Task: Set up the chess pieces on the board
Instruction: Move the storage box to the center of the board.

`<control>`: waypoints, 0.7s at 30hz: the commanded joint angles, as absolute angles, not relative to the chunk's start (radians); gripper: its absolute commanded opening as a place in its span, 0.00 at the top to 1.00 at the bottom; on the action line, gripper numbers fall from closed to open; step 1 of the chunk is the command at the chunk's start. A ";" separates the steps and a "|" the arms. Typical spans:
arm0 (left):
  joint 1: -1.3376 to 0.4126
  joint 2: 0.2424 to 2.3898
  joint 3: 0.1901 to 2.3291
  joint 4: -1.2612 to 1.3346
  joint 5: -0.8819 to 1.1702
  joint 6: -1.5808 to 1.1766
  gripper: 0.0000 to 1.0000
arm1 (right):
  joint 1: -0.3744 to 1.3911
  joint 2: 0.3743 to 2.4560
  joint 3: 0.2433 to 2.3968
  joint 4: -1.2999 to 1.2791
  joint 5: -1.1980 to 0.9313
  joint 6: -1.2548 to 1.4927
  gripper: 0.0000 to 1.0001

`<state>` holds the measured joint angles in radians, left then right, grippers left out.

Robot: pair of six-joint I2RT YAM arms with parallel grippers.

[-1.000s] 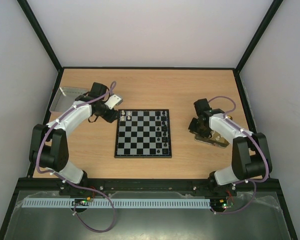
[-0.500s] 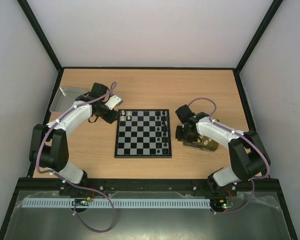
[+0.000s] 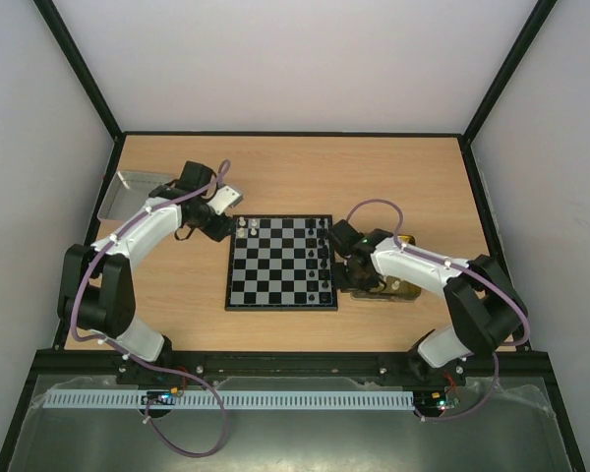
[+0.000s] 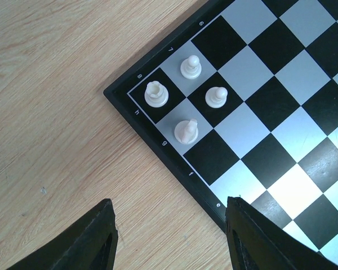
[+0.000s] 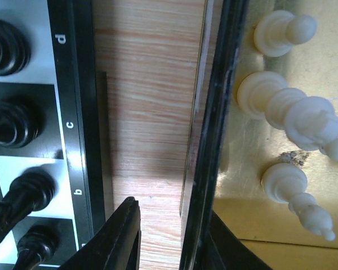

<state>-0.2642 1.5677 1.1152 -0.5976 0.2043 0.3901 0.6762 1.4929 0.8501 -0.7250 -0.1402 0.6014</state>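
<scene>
Chessboard [image 3: 280,264] mid-table, four white pieces [image 4: 186,84] in its far-left corner, black pieces [image 3: 324,261] along its right edge | right gripper [image 5: 169,236] has swung in beside that edge and the yellow tray [image 5: 259,225] came with it, likely to bring the spare pieces closer | its jaws straddle the tray rim, clamped or not I cannot tell | left gripper [image 4: 169,236] apart, empty

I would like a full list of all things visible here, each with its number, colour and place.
table: one, light wood, under everything
board: one, black-and-white, table middle
yellow tray: one, shiny, right of the board
grey tray: one, metal, far-left corner
white chess pieces: four at the board's far-left corner; at least three lying in the yellow tray
black chess pieces: several, along the board's right edge
left gripper: open, empty, above the white corner
right gripper: astride the yellow tray's rim, grip unclear
</scene>
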 commanded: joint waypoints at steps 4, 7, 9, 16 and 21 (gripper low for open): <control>-0.275 1.555 1.143 -0.624 0.193 0.377 0.45 | 0.701 1.502 0.869 -0.794 -0.075 0.600 0.75; -0.276 1.554 1.141 -0.626 0.190 0.376 0.45 | 0.700 1.490 0.886 -0.809 -0.017 0.625 0.71; -0.277 1.553 1.140 -0.625 0.190 0.376 0.45 | 0.700 1.481 0.907 -0.812 -0.011 0.630 0.70; -0.281 1.550 1.135 -0.628 0.188 0.374 0.45 | 0.701 1.486 0.967 -0.837 -0.012 0.631 0.71; -0.283 1.545 1.132 -0.632 0.188 0.376 0.45 | 0.701 1.481 0.984 -0.861 0.006 0.632 0.71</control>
